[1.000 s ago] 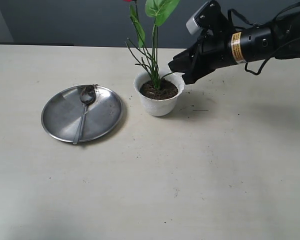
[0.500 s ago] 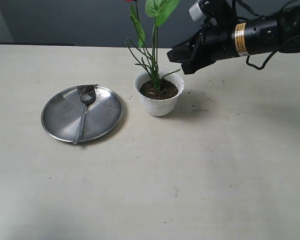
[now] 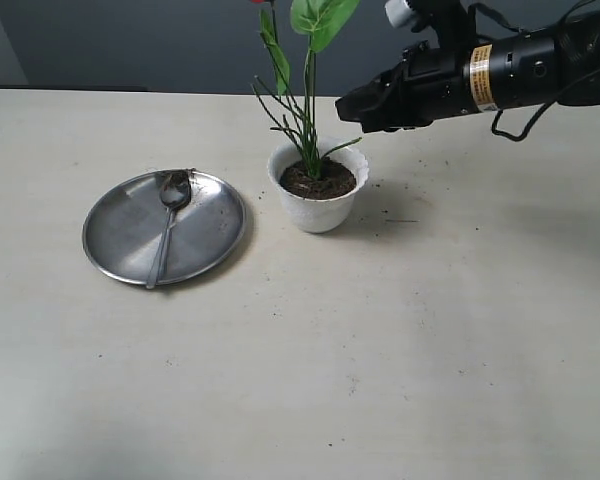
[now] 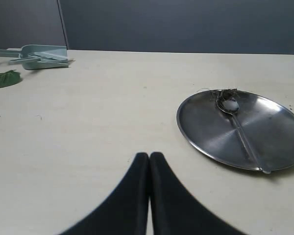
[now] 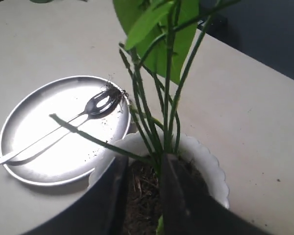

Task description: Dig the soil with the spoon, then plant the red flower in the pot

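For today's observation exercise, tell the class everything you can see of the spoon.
The spoon is slim, shiny silver metal with a long thin handle and a rounded bowl. It lies flat on the round steel plate, left of the pot, its bowl near the plate's far rim and its handle end at the near rim. Bits of soil and fibres cling around the bowl. Neither gripper touches it.

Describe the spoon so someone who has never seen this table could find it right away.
Find the round steel plate on the pale table, left of the white pot. The spoon lies across it, a slim silver utensil with a long thin handle, soil fibres clinging to its rounded bowl.
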Tool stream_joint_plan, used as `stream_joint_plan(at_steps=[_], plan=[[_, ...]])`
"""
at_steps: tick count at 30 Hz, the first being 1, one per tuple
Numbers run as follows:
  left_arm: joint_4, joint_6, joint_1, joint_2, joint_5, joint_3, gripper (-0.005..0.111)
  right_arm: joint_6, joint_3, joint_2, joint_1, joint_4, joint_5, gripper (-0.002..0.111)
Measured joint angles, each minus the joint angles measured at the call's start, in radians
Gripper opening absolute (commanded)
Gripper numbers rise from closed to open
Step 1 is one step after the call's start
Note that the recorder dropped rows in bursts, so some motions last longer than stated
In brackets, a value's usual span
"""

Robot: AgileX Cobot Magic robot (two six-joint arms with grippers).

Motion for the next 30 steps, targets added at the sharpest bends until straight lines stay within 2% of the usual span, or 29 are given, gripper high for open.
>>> stream_joint_plan(at_steps=[1, 3, 4, 11, 19, 23, 30], plan=[[0.000, 0.000, 0.000, 0.000, 0.000, 0.000, 0.000, 0.020, 0.000, 0.000, 0.000, 0.004, 0.000, 0.011], [0.000, 0.000, 0.000, 0.000, 0.000, 0.000, 0.000, 0.051, 0.000, -0.004, 0.000, 0.025, 0.006, 0.001], [0.000, 0.000, 0.000, 0.000, 0.000, 0.000, 0.000, 0.059, 0.000, -0.015, 0.000, 0.034, 0.021, 0.000], [0.000, 0.000, 0.000, 0.000, 0.000, 0.000, 0.000, 0.068, 0.000, -0.164, 0.000, 0.039, 0.272, -0.001], [0.000, 0.000, 0.000, 0.000, 0.000, 0.000, 0.000, 0.156, 0.000, -0.224, 0.000, -0.010, 0.347, -0.001], [0.000, 0.000, 0.000, 0.000, 0.000, 0.000, 0.000, 0.244, 0.000, -0.238, 0.000, -0.056, 0.432, -0.001], [0.000, 0.000, 0.000, 0.000, 0.000, 0.000, 0.000, 0.274, 0.036, -0.314, 0.000, -0.066, 0.600, -0.001]])
